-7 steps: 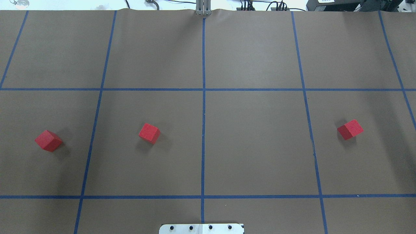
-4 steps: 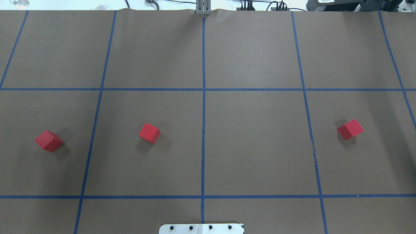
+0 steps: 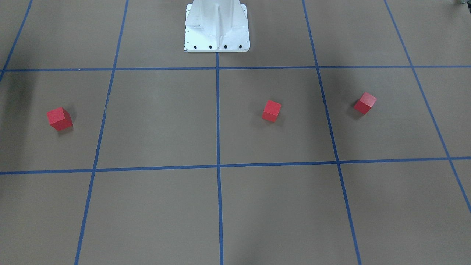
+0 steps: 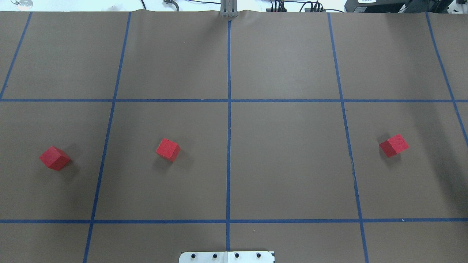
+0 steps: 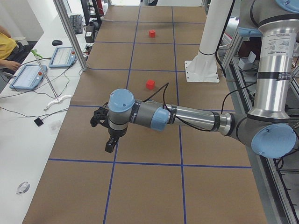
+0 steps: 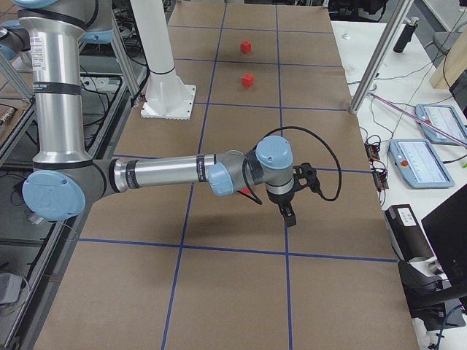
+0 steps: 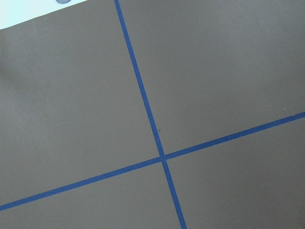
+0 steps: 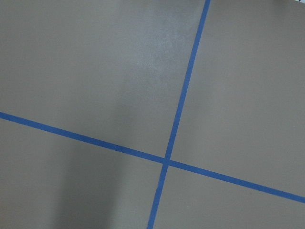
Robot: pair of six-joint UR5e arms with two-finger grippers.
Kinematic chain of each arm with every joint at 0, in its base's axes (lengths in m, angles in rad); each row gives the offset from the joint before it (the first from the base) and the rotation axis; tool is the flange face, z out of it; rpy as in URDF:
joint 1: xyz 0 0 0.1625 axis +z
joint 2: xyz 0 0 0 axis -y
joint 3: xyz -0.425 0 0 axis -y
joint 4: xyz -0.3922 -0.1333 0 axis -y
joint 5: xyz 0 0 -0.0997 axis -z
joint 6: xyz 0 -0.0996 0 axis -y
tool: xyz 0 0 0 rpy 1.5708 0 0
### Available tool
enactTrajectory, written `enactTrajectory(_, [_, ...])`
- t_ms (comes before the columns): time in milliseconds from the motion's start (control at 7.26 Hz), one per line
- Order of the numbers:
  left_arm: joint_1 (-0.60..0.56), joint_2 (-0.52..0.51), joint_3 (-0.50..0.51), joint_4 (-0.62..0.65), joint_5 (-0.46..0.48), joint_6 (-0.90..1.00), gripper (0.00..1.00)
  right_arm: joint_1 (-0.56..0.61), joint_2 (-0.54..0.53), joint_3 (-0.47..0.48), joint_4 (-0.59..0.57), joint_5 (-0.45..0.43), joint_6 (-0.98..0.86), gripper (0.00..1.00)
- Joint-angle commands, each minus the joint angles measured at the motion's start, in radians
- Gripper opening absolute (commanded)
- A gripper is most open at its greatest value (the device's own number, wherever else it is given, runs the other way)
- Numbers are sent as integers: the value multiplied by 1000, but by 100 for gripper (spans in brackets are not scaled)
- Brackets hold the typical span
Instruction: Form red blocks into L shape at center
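Note:
Three red blocks lie apart on the brown floor, one at the left (image 4: 55, 158), one left of the middle (image 4: 168, 149) and one at the right (image 4: 394, 145). The center (image 4: 229, 157), on the blue tape line, is bare. In the front-facing view the blocks sit at the left (image 3: 59, 118), the middle (image 3: 272, 110) and the right (image 3: 365, 103). My left gripper (image 5: 110, 144) shows only in the exterior left view and my right gripper (image 6: 288, 214) only in the exterior right view. Both hang above the floor, and I cannot tell whether they are open or shut. Both wrist views show mostly floor and tape.
The white robot base (image 3: 217, 25) stands at the table's robot-side edge (image 4: 226, 256). Cables and equipment (image 4: 384, 5) line the far edge. Side benches hold tablets (image 5: 60, 57) and a person's arm (image 5: 7, 44) shows at the left.

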Motion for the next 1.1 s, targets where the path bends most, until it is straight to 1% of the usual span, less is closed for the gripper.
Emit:
enactTrajectory(0, [2,11,18,-131,0,-3,100,-120,50,7,13,16,33,100])
enactTrajectory(138, [18,11,44,-171,0,-1,100,-165,40,33,16,39,136,100])
enactTrajectory(276, [21,14,85,-217,-2,-1,100,-235,38,68,16,45,222,100])
enactTrajectory(413, [32,15,133,-338,-2,2,100,-278,35,83,17,45,248,100])
enactTrajectory(551, [37,15,185,-427,-3,-2,100,-332,20,97,19,36,298,100])
enactTrajectory(689, [49,8,187,-430,-3,-4,100,-378,5,102,99,7,400,100])
enactTrajectory(827, [69,4,182,-433,-3,-4,100,-445,-55,102,241,-55,492,100])
enactTrajectory(965, [72,4,182,-434,-3,-3,100,-504,-92,100,323,-100,568,100])
